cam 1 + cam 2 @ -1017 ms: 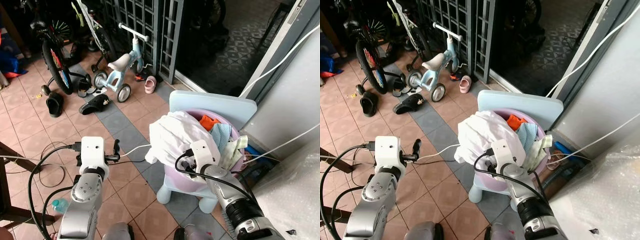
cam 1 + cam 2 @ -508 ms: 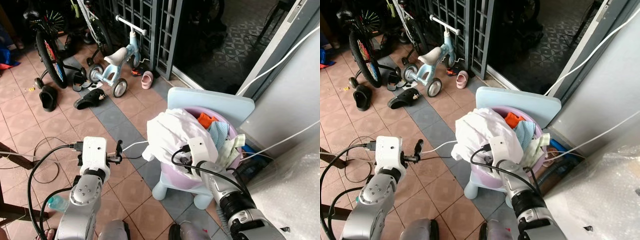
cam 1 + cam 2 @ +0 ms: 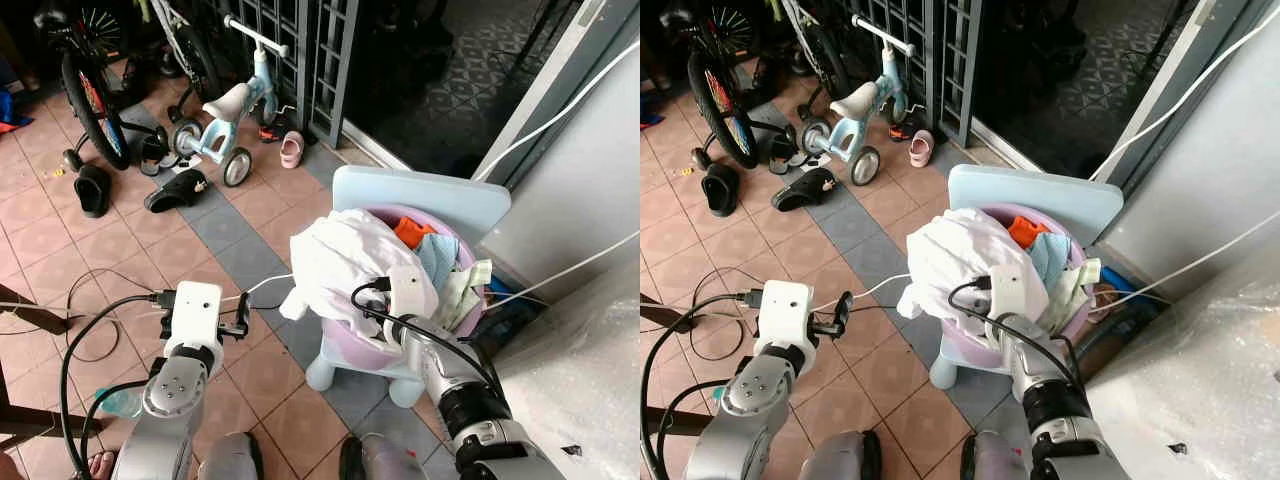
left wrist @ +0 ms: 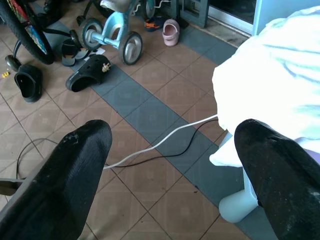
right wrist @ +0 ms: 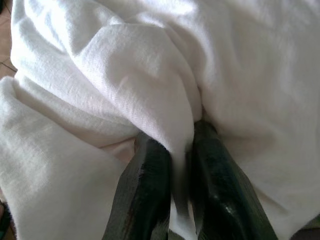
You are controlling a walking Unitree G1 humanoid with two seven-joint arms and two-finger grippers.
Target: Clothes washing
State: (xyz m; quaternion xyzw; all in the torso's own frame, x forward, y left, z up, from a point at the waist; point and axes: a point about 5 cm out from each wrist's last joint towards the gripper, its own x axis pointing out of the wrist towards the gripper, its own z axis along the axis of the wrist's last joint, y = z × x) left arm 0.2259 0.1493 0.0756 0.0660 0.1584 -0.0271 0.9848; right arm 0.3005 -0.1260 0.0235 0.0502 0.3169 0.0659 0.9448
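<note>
Right gripper clenched on a fold of white garment, which is heaped over pink basin of clothes on pale blue stool; left gripper released, hovering above tiled floor

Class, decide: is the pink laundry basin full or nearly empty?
Full. Clothes heap above the pink basin's rim, and the white garment spills over its side.

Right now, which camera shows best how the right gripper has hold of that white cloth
The right wrist view: both black fingers pinch a fold of the white cloth close up. In the eye views the right gripper is buried in the cloth over the basin. The left wrist view catches the cloth's edge.
</note>
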